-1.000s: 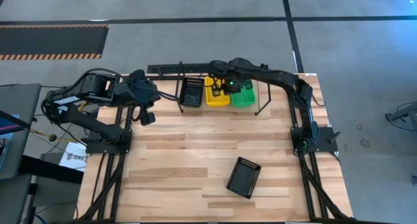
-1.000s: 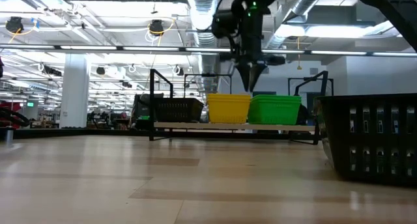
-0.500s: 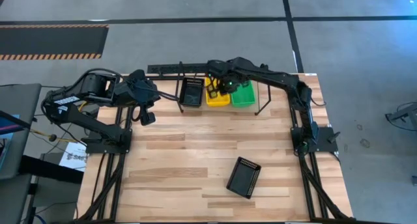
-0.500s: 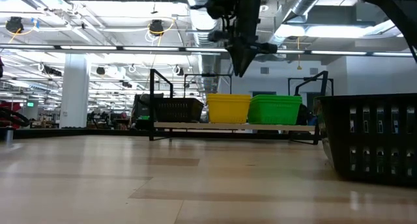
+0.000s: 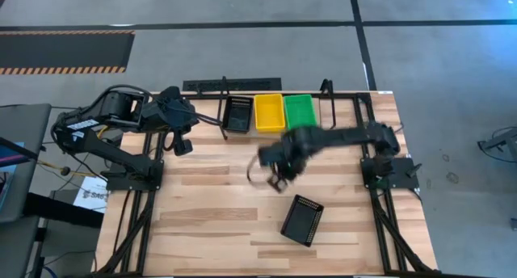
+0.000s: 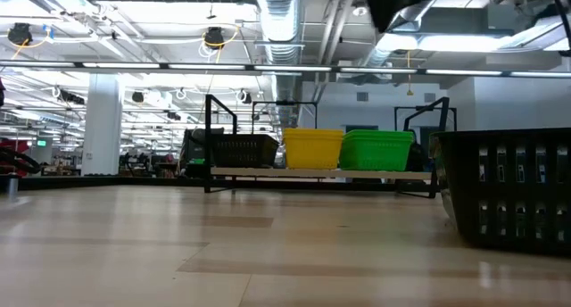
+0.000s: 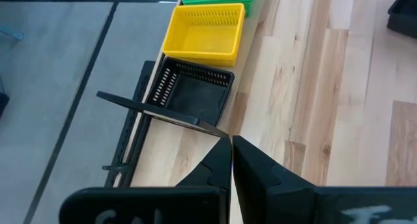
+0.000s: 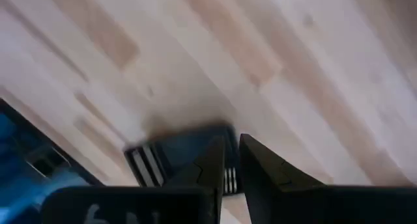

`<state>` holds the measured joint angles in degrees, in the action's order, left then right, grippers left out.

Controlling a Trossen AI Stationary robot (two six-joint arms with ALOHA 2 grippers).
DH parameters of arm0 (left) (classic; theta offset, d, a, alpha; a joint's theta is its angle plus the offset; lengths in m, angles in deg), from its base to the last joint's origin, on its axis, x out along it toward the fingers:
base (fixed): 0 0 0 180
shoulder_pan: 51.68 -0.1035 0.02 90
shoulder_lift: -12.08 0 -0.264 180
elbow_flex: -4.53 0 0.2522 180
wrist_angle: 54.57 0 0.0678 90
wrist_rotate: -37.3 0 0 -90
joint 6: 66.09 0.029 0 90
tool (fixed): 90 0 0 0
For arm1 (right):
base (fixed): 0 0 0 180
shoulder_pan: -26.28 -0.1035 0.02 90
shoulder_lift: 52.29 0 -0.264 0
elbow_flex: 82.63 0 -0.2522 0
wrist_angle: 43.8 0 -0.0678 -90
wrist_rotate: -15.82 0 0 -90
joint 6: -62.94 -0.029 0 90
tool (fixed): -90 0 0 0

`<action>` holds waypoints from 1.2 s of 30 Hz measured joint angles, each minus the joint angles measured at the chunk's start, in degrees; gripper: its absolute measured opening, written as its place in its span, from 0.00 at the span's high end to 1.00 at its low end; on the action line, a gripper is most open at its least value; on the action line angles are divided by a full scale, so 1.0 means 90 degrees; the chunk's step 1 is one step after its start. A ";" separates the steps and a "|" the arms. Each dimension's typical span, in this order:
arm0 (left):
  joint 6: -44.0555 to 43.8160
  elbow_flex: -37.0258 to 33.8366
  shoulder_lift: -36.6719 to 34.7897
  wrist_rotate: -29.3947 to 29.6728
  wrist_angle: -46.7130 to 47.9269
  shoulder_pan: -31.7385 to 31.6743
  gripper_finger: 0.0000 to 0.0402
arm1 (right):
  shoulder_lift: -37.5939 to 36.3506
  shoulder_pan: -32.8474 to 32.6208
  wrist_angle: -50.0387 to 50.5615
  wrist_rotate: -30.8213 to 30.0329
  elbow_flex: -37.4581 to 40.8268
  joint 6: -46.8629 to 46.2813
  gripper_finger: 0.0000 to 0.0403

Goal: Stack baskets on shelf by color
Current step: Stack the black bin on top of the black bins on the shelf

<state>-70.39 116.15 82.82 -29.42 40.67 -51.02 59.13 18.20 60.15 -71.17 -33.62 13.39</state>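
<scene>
The light-wood shelf (image 5: 271, 131) stands at the table's far edge and bears black, yellow and green baskets (image 5: 300, 111) side by side; the low view shows the same row (image 6: 312, 149). One more black basket (image 5: 302, 220) lies alone on the tabletop near the near edge, large at the right of the low view (image 6: 508, 191). My right gripper (image 5: 275, 179) hangs part open over the table's middle, just far-left of that basket, holding nothing. My left gripper (image 5: 182, 145) waits shut at the far left, beside the shelf.
The shelf's black wire legs (image 7: 156, 113) stand up close to my left gripper's fingertips (image 7: 231, 146). Bare wooden tabletop (image 5: 218, 205) spreads to the left of the loose basket. My right arm (image 5: 347, 136) reaches across the table in front of the shelf.
My right gripper rose from just above the yellow and green baskets on the shelf, then swung fast toward the table's near edge. It now hangs over the table's middle, beside the loose black basket. The baskets have not moved.
</scene>
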 joint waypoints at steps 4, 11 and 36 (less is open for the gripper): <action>-0.0072 0.0000 0.0000 -0.0001 -0.0009 0.0000 1.00 | -0.0009 -0.0834 -0.0053 -0.0105 0.0056 -0.0369 0.83; -0.0562 0.0000 0.0000 -0.0001 0.0001 -0.0002 1.00 | 0.0465 -0.1652 -0.0017 -0.0579 0.0064 -0.0614 0.83; -0.1230 0.0000 0.0073 -0.0319 0.0023 -0.0002 1.00 | 0.0831 -0.1448 -0.0113 0.0337 0.2162 -0.0988 0.51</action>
<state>-81.46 116.15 83.48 -32.29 40.88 -51.04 66.60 5.17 59.14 -68.13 -14.16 4.49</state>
